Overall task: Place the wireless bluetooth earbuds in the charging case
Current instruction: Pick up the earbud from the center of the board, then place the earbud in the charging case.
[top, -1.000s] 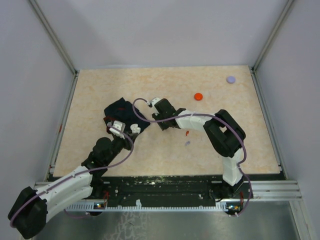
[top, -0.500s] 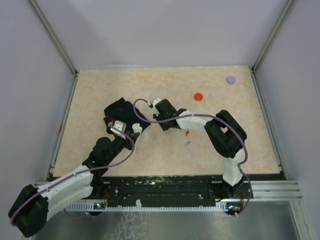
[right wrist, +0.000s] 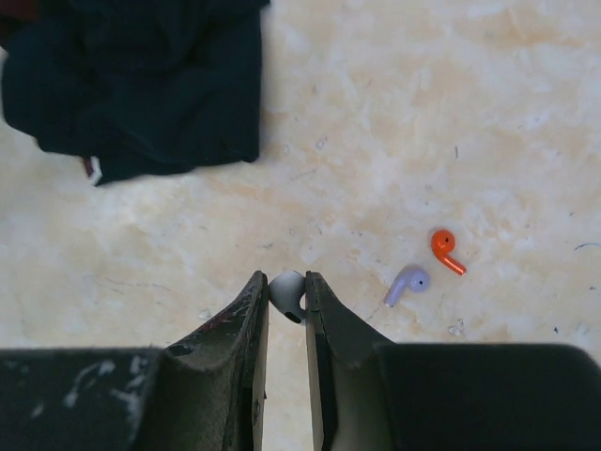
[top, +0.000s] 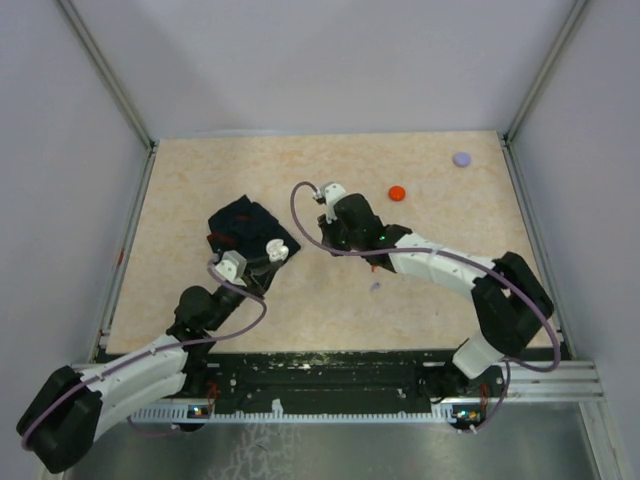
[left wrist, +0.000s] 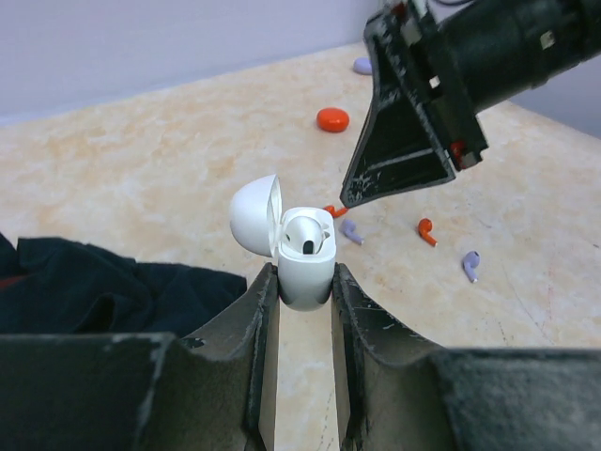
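Note:
My left gripper (left wrist: 303, 279) is shut on the white charging case (left wrist: 305, 266), held upright with its lid open; one white earbud (left wrist: 306, 235) sits in it. In the top view the case (top: 276, 248) is by the dark cloth. My right gripper (right wrist: 287, 285) is shut on a white earbud (right wrist: 286, 295) above the table. Its fingers (left wrist: 394, 160) hang just right of the case in the left wrist view. Loose on the table lie a red earbud (right wrist: 445, 249) and a lavender earbud (right wrist: 406, 282); another red (left wrist: 426, 230) and lavender one (left wrist: 470, 265) show in the left wrist view.
A crumpled dark cloth (top: 243, 226) lies left of centre, just behind the left gripper. A red disc (top: 397, 193) and a lavender disc (top: 461, 159) lie at the back right. Metal frame rails border the table.
The right gripper has risen, and its elbow has swung out to the right. The left arm has risen a little with the case.

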